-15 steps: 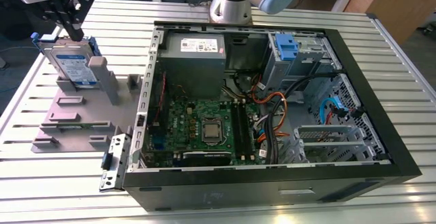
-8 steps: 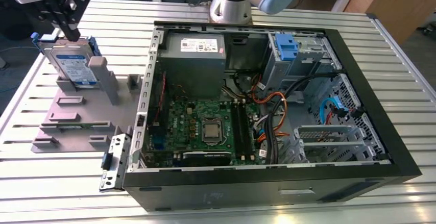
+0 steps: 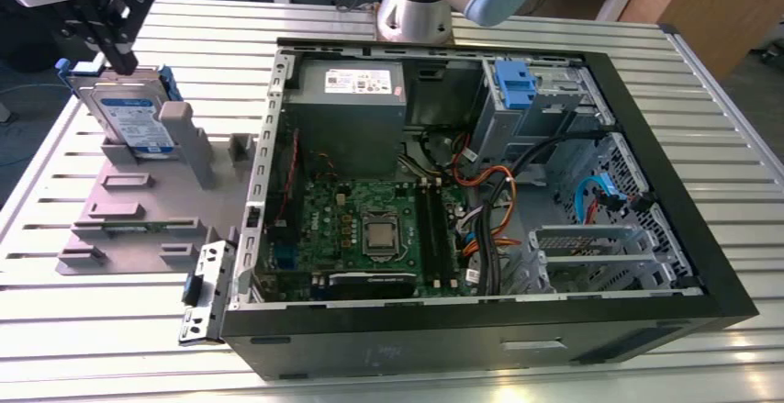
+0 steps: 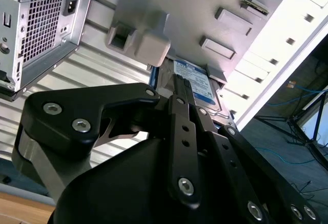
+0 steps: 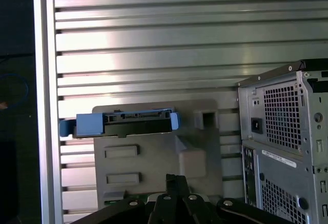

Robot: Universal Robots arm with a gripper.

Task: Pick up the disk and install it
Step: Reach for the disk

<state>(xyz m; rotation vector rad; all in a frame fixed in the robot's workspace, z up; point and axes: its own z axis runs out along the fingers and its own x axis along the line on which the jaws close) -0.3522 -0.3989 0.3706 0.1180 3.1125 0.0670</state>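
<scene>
Aluminium slat bench (image 3: 110, 339) carries everything: an open PC tower case (image 3: 722, 293) lying on its side, with a grey plastic stand (image 3: 135, 210) just beside it on the exterior view's left. Wooden furniture (image 3: 717, 4) sits behind the bench at the exterior view's right. In the second wrist view, dark floor (image 4: 279, 147) with a blue cable (image 4: 287, 157) lies past the bench edge.

On the stand, the disk (image 3: 132, 123) sits on edge, slightly tilted, resting against a grey upright post (image 3: 184, 141). Its white-and-blue label faces out and blue rails run along its sides.

The gripper (image 3: 127, 65) hangs just above the disk's upper edge. Jaws are clenched tip to tip with nothing between them. Can't tell whether the tips touch the disk.

The exterior view gives the case interior:
- power supply (image 3: 349, 109)
- green motherboard (image 3: 367, 229)
- blue drive caddy (image 3: 515, 82)
- orange and black cable bundle (image 3: 490, 201)
- arm base (image 3: 417, 13) behind the case

Both wrist views give the case's rear panel (image 5: 282, 116): perforated grille, plus the power socket (image 4: 72, 3).

The first wrist view has the disk (image 5: 123, 124) end-on, connector edge showing, a blue rail at each end, with the gripper (image 5: 177, 179) apart from it in the frame. The second wrist view has the label face (image 4: 197, 83) just past the gripper (image 4: 179, 83), with the stand's posts and slots (image 4: 195, 14) beyond.
</scene>
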